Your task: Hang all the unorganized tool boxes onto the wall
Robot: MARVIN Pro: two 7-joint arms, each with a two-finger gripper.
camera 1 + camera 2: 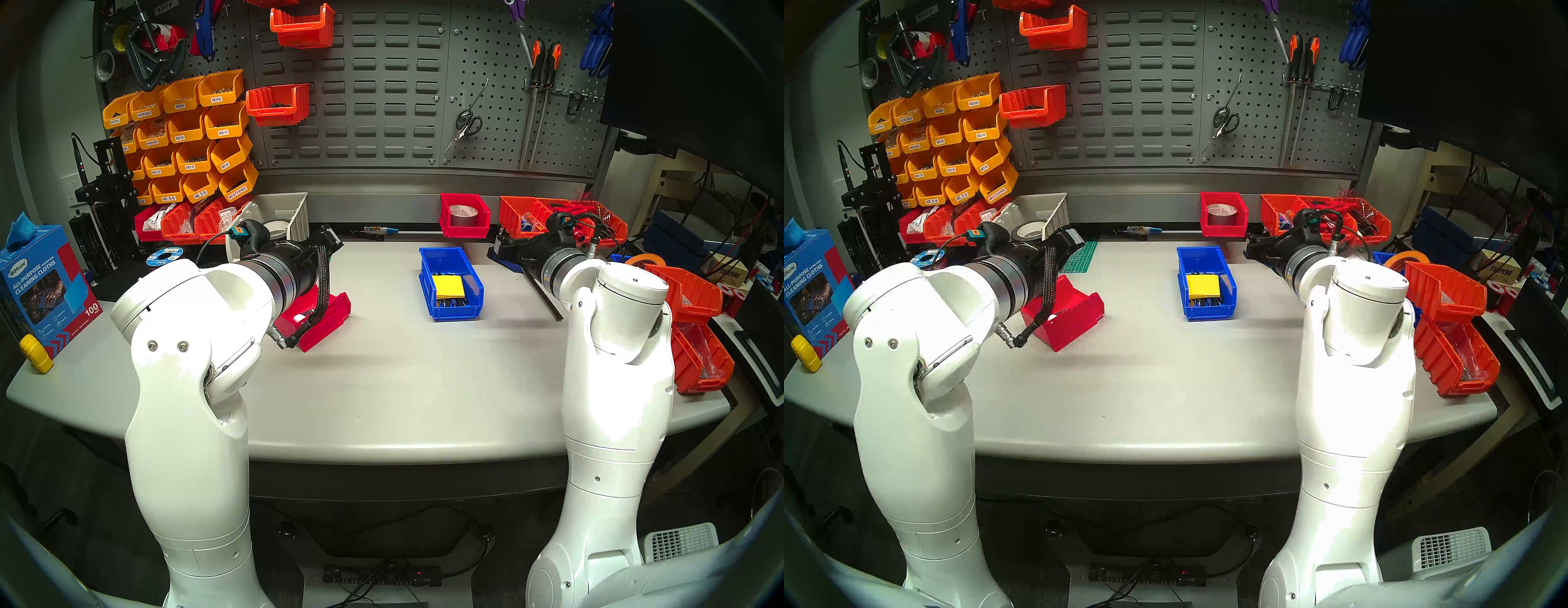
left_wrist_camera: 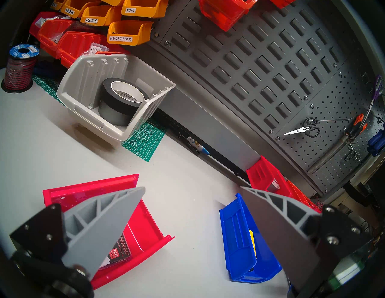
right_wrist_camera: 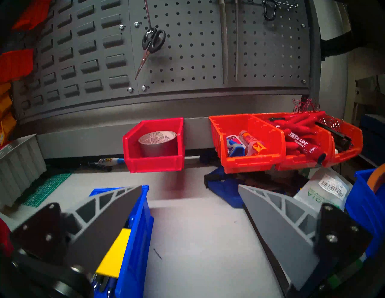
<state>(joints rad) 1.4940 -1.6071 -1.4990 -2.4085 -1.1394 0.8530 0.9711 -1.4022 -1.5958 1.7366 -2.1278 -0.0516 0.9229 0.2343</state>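
Note:
A blue tool box (image 1: 452,284) holding a yellow pad stands mid-table. One crimson tool box (image 1: 329,314), with a blade pack inside, lies partly under my left forearm. A second crimson tool box (image 1: 464,214), with a tape roll in it, hangs on the plain strip at the foot of the wall (image 1: 382,106). My left gripper (image 2: 192,188) is open and empty above the table, with the crimson box (image 2: 145,218) behind its left finger. My right gripper (image 3: 190,185) is open and empty just right of the blue box (image 3: 135,249), facing the hung crimson box (image 3: 154,162).
A grey bin (image 1: 284,212) with black tape hangs back left above a green mat (image 2: 145,143). Yellow bins (image 1: 186,131) and orange-red bins (image 1: 278,104) hang on the wall. More orange-red bins (image 1: 687,327) crowd the table's right edge. A glue bottle (image 1: 377,230) lies by the wall.

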